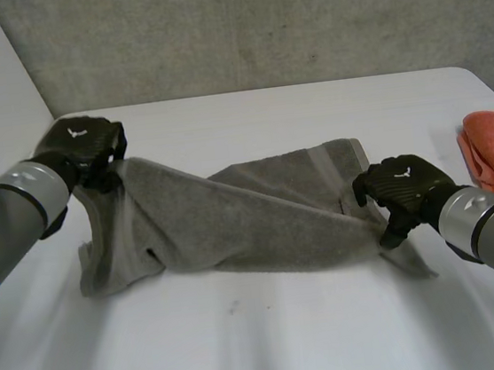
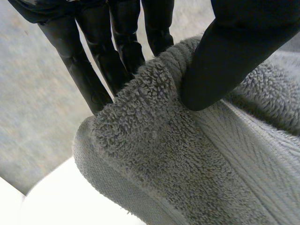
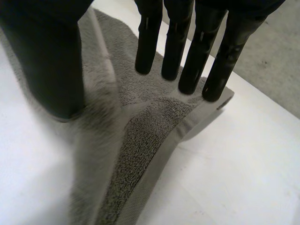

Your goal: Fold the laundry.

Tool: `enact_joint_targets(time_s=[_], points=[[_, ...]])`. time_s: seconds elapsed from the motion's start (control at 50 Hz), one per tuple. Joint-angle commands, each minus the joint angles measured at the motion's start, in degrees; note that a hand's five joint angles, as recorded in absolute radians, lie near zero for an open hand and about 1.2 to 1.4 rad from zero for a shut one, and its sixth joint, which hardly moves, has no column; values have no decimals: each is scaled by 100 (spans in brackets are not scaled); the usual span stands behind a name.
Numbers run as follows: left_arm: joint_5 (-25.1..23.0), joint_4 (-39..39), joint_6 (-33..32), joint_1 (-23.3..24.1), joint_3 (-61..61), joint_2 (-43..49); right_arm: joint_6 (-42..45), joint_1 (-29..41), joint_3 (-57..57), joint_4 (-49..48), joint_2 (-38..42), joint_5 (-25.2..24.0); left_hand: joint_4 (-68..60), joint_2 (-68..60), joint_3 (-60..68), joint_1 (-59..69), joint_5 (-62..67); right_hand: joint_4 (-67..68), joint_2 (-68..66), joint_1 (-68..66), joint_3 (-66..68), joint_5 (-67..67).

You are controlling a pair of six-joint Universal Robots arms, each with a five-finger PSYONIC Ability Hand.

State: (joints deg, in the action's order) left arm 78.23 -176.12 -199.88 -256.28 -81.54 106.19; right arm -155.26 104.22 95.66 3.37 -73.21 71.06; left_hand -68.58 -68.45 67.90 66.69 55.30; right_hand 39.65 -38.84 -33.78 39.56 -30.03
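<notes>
A grey towel lay stretched across the middle of the white table, running from the upper left of the head view down to the lower right, rumpled and partly doubled over itself. The left hand, at the upper left, held the towel's far left corner raised off the table. In the left wrist view the thumb pressed down on the thick hemmed edge while the fingers backed it from the other side, so the corner was pinched between them, with the rest of the cloth hanging away below the palm.

The right hand sat at the right of the frame, near the towel's near right corner, and the creases ran together toward it. In the right wrist view its fingers were straight, tips on the pile just inside the woven band, and a ridge of cloth stood up between them and the thumb, not pinched. The corner itself lay flat just beyond the fingertips. An orange cloth lay at the right edge of the table, apart from the towel.
</notes>
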Motion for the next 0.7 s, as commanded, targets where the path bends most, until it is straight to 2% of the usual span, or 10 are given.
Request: enact_joint_targets(time_s=[0.02, 0.18, 0.28, 0.48, 0.56, 0.58, 0.6, 0.7], points=[[-1, -10, -16, 69, -222, -757, -496, -121, -21, 304, 9, -22, -1142, -1155, 1210, 1331, 1470, -1828, 1747, 1241, -1819, 1866], [8, -10, -7, 192, -301, -1171, -1102, -455, 207, 542, 26, -118, -1142, -1155, 1210, 1331, 1470, -2335, 2253, 1747, -2325, 2372], [17, -1, 2, 324, -301, -1364, -1638, -569, 585, 410, 26, -452, -1142, -1155, 1210, 1331, 1470, -2318, 2236, 1730, -2309, 2355], [157, 8, 19, 368, -292, -1584, -2218, -516, 1095, -705, 140, -505, -1142, -1155, 1210, 1331, 1470, -2066, 1985, 1479, -2057, 2104], [210, 8, 72, 359, -284, -1672, -2439, -367, 938, -1119, 623, -383, -1142, -1155, 1210, 1331, 1470, 400, -481, -987, 409, -362], [210, 8, 98, 359, -284, -1698, -2413, -280, 841, -1232, 720, -269, -1142, -1155, 1210, 1331, 1470, 2672, -2754, -3259, 2681, -2634], [219, 8, 142, 342, -284, -1733, -2395, -253, 797, -1268, 738, -190, -1142, -1155, 1210, 1331, 1470, 3827, -3909, -4415, 3836, -3789], [219, 16, 309, 289, -319, -1926, -2272, -235, 498, -1216, 730, -57, -1142, -1155, 1210, 1331, 1470, 4035, -4116, -4622, 4044, -3997]])
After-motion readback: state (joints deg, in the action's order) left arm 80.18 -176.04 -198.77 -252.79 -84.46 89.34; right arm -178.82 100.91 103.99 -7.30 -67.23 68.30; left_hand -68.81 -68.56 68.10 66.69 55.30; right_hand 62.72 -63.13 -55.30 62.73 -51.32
